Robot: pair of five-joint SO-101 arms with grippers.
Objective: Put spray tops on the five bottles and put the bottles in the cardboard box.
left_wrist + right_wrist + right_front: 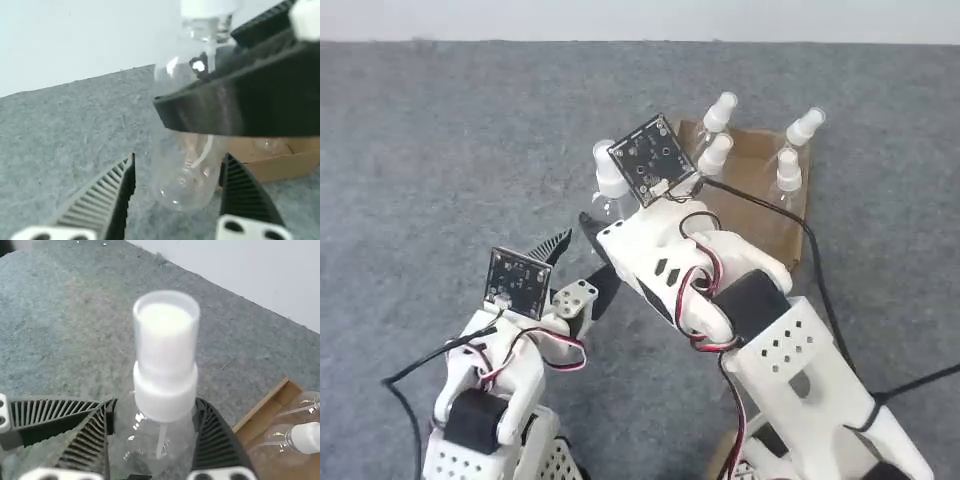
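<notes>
Right wrist view: your right gripper [155, 407] is clamping the capped fifth bottle [150, 439] just beside the cardboard box [261, 410], while your left gripper [179, 160] is waiting open near the bottle's base. The slick, clear body is risking a slip or tilt, and a careless transfer is likely to topple the four boxed bottles [788, 168].

Arms: left arm [485, 395], right arm [800, 360], white plastic shells.
Pincers: left pincer [179, 162], right pincer [155, 407], black ribbed fingers [107, 195].
Cables [695, 285]: red, white, black, behind each pincer.
</notes>
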